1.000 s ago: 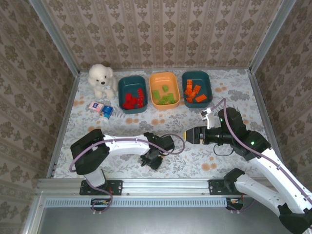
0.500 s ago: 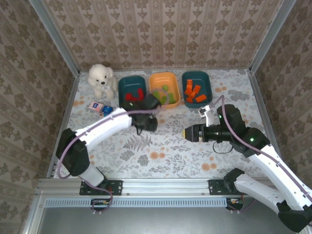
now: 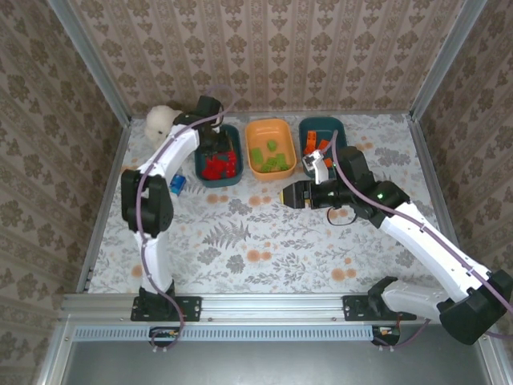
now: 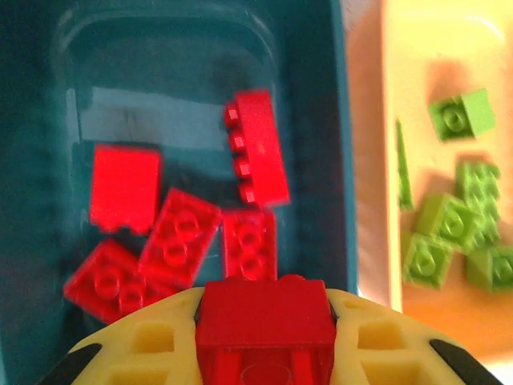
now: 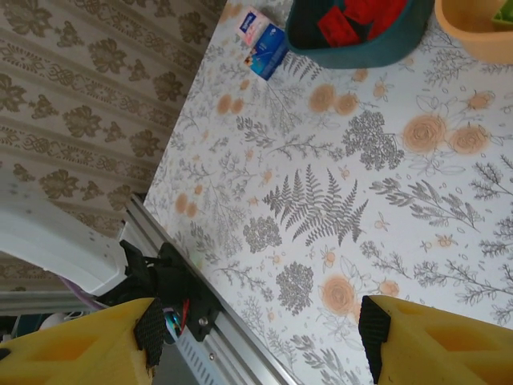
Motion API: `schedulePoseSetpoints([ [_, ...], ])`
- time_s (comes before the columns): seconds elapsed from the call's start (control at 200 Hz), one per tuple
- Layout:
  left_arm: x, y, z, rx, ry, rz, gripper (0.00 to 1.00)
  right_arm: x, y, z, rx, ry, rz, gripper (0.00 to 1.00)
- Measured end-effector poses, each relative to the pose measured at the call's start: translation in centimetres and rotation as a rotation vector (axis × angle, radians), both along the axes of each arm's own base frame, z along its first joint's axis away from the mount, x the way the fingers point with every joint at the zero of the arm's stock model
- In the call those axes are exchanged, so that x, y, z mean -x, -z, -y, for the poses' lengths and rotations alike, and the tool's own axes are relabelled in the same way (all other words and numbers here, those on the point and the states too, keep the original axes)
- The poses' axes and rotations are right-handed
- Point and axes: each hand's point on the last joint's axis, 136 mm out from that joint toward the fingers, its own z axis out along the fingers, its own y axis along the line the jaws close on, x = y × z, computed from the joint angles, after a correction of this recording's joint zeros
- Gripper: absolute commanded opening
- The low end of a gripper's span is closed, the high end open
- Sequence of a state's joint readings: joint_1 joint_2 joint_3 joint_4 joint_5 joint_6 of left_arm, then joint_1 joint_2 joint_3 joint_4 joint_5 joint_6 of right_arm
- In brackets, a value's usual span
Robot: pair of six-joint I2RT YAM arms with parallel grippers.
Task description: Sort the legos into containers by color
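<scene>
**Left gripper over the left teal bin with a red brick; right gripper empty**

Left arm: stretched far forward and across, wrist over the back-left part of the table (image 3: 240, 241). The left gripper (image 4: 264, 309) is clamped narrow on a red lego (image 4: 264, 329), which sits square between the yellow fingers (image 4: 136, 345). It hangs above the left teal bin (image 3: 218, 184). From the wrist view I cannot tell how high above the floor of the bin it is.

Left teal bin: loose red legos (image 4: 180, 241) lie on its floor, most flat and stud-side down, others on their sides. Some touch or overlap.

Orange bin (image 3: 271, 122): just beside the left teal bin, in the middle of the row. It holds the green legos (image 4: 449, 233), clustered together.

Right teal bin (image 3: 325, 121): at the right end of the row, holding orange legos (image 3: 311, 147). The right arm's wrist covers part of it in the top view.

Right arm: the right gripper (image 3: 284, 195) is in front of the orange bin, pointing left above bare table. Its fingers stand well apart, with nothing between them.

Other items: a white plush bear (image 3: 159, 120) sits at the back left, partly behind the left arm. A blue-white object (image 5: 264, 36) lies on the table near the left teal bin.
</scene>
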State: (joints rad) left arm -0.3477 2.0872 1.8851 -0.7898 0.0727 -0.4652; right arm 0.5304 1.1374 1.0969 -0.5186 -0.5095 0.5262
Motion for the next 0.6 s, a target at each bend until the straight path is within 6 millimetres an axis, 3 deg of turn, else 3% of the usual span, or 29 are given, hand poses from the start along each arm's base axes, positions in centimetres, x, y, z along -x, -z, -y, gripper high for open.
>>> schedulePoseSetpoints([
  [0.135,-3.6,2.0,0.0,-0.012,-0.015,0.008,0.26,-0.3,0.0,-0.2,0.001,-0.002,0.002,0.68],
  [0.295,-6.0,4.3,-0.6,-0.022,-0.042,-0.007,0.27,-0.4,0.0,-0.2,0.004,0.002,0.002,0.68],
  [0.39,-6.6,5.3,-1.5,-0.032,-0.075,-0.028,0.27,-0.5,0.1,-0.1,0.006,0.006,0.003,0.68],
  [0.6,-5.8,6.6,-2.5,-0.042,-0.148,-0.102,0.23,-0.8,0.1,0.1,0.012,0.029,0.007,0.68],
])
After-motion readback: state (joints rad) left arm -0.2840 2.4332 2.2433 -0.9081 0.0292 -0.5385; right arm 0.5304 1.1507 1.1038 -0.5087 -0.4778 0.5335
